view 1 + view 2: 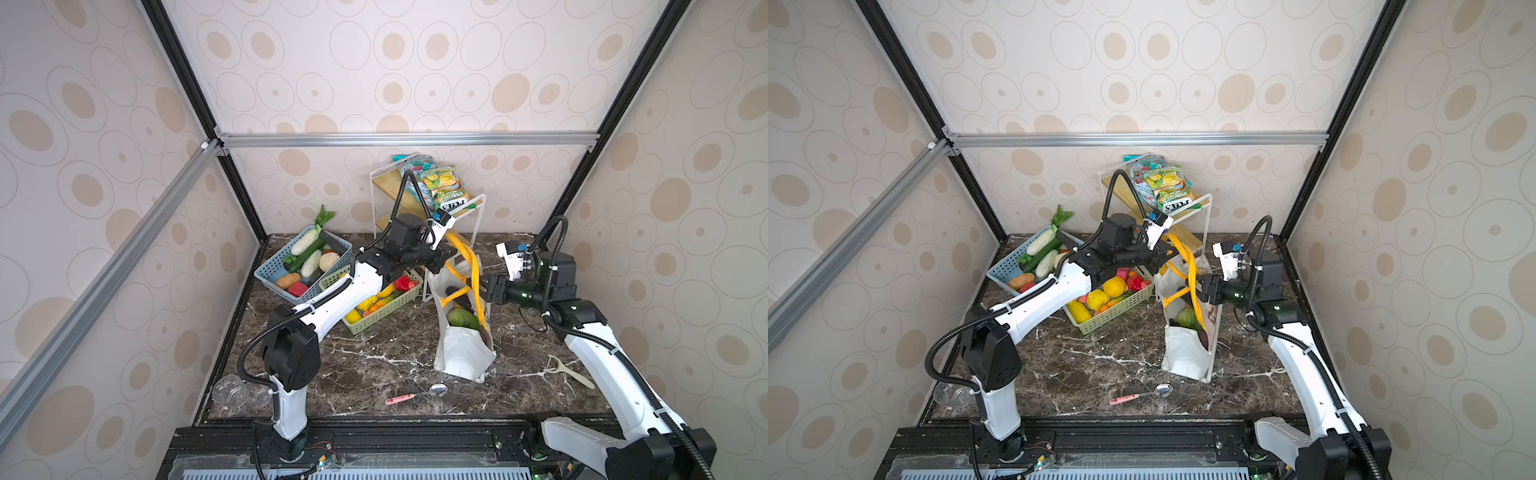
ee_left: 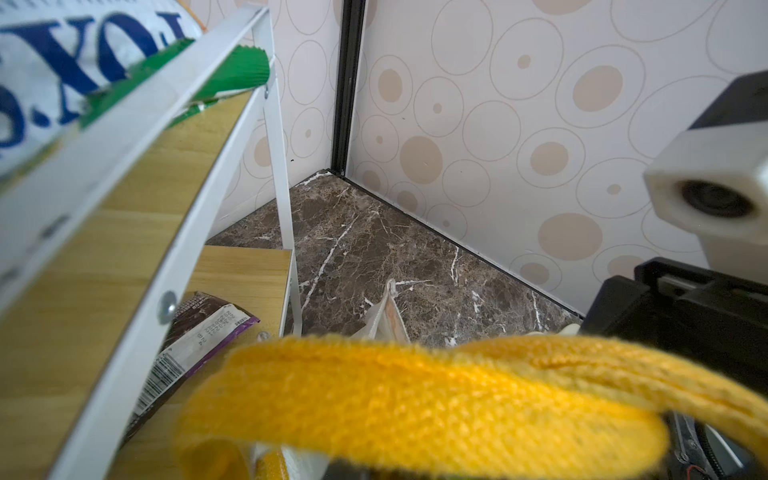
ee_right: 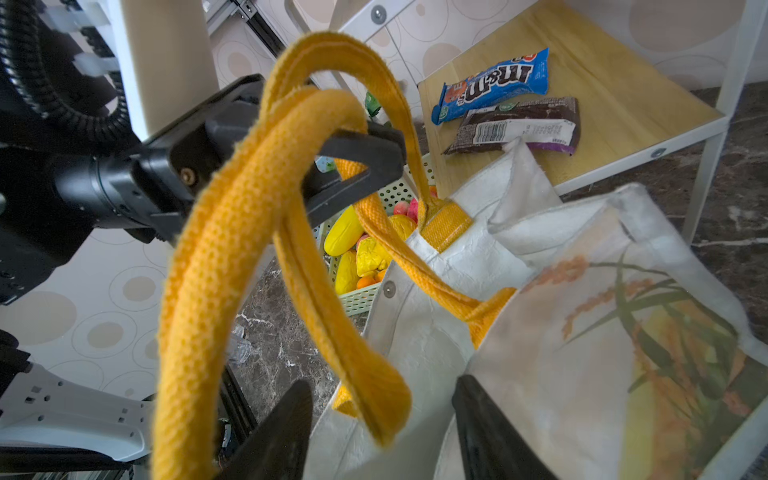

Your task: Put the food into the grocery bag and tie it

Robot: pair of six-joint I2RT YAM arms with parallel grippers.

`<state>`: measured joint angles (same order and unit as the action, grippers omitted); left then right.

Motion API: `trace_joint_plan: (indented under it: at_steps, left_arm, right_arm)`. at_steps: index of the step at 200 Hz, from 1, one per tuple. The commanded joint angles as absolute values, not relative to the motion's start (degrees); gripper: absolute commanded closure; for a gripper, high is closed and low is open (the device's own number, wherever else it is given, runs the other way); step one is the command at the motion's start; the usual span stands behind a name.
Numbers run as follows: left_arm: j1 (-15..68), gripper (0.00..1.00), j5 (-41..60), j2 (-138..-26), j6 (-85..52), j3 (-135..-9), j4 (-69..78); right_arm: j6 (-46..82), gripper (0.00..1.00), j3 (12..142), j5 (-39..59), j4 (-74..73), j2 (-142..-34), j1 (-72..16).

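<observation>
Grocery bag mostly hides its contents; a green cabbage partly shows.

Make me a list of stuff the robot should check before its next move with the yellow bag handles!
1. Left gripper shut on the yellow handles, holding them up: ok.
2. Right gripper open beside the handles, gripping nothing: ok.
3. Grocery bag standing upright on the table: ok.
4. Handles tied in a knot: not ok, they are only looped over the left gripper.
5. Food packed: the cabbage is inside, but the green basket and the blue basket hold plenty more: not ok.
</observation>
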<state>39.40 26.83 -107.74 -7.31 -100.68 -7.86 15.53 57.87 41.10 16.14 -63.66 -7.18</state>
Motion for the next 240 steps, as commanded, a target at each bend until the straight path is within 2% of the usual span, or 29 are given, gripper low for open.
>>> trace_joint_plan:
  at_steps: [1,98,117,145,170,213,240]
  left_arm:
    - [40.0,1.0,27.3,-108.7,-5.1,-103.8,-9.3]
    - [40.7,1.0,27.3,-110.3,-4.3,-106.2,-11.8]
    - [40.7,1.0,27.3,-110.5,-4.3,-106.3,-11.8]
    - [40.7,1.0,25.5,-110.5,-4.5,-106.3,-12.1]
    - [40.8,1.0,24.4,-109.2,-4.0,-104.8,-12.0]
    - [39.0,1.0,21.0,-103.0,-5.0,-94.6,-5.2]
    - [35.2,1.0,22.4,-100.0,-8.6,-86.7,0.8]
  right_arm:
    - [14.4,0.4,59.8,39.8,11.8,-63.9,-8.3]
    - [8.2,0.35,64.2,33.9,8.5,-68.1,-11.8]
    - [8.8,0.45,63.7,34.0,5.9,-68.2,-12.0]
    - [10.0,0.74,63.5,32.0,4.8,-68.0,-12.1]
    - [14.7,0.87,63.4,24.5,7.6,-67.7,-12.0]
    - [29.2,0.93,60.3,6.4,17.8,-63.5,-9.3]
    - [40.3,0.98,54.1,3.9,17.5,-59.4,-3.8]
